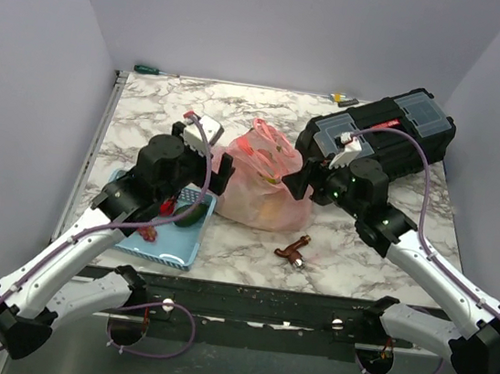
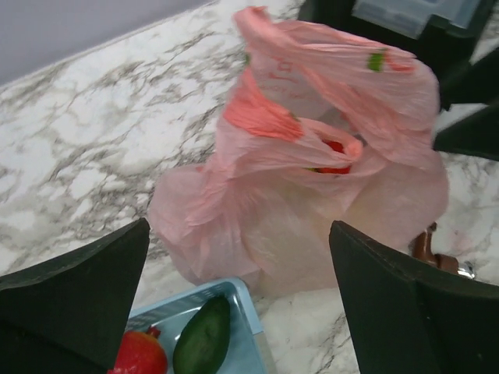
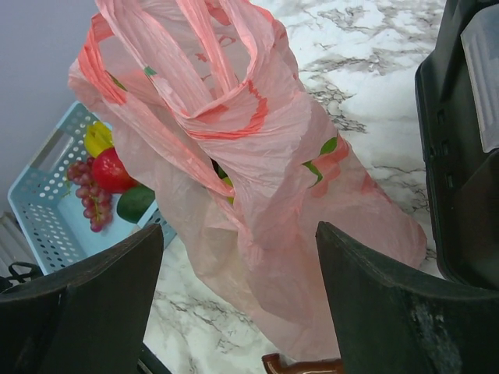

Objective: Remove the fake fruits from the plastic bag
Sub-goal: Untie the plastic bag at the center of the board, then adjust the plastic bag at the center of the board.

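With left gripper (image 1: pixel 222 172) and right gripper (image 1: pixel 295 179) both released, I'm flanking the plastic bag (image 1: pixel 262 198), aiming to spread its mouth.

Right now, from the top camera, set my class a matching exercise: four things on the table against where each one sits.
Things:
1. pink plastic bag
2. light blue basket
3. black toolbox
4. green-handled screwdriver

Places on the table:
A. far left corner
B. centre
C. far right side
D. near left side

Pairs: 1-B, 2-D, 3-C, 4-A
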{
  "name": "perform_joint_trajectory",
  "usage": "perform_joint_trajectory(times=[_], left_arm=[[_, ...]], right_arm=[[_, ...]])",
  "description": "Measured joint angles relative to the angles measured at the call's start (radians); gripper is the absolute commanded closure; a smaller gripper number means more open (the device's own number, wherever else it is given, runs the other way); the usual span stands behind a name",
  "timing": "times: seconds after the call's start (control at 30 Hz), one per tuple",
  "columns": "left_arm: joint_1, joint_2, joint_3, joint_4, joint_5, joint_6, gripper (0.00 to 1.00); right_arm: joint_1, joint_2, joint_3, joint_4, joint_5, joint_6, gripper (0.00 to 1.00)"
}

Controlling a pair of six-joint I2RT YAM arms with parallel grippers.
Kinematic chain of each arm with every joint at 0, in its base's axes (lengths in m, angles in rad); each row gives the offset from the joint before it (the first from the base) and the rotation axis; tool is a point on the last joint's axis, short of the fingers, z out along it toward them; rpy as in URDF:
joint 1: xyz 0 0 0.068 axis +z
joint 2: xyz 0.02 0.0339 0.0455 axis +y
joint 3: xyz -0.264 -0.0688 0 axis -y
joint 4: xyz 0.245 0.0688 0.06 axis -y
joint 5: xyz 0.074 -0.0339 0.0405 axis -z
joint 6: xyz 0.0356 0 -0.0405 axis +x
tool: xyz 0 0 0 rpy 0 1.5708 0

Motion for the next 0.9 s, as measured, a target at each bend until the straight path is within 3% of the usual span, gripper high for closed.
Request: perform_joint_trajectory(times=[0.2, 0.4, 0.67, 0.9], left_arm=[[-0.192, -0.131, -0.156, 0.154, 0.000, 0.147, 0.01], [-0.377, -0.202, -0.461, 0.531, -0.155, 0.507, 0.01], [-0.421, 0.060, -0.531, 0.937, -0.325, 1.030, 0.04], [-0.398, 0.237, -0.497, 1.073, -0.349, 1.257, 0.03]], right_arm=[[0.000, -0.007, 0.003, 0.009, -0.002, 0.005, 0.18], [0.000, -0.061, -0.045, 0.035, -0.002, 0.010, 0.15], [0.000, -0.090, -0.087, 0.083, -0.002, 0.010, 0.14], [0.000, -0.110, -0.110, 0.094, -0.003, 0.011, 0.13]])
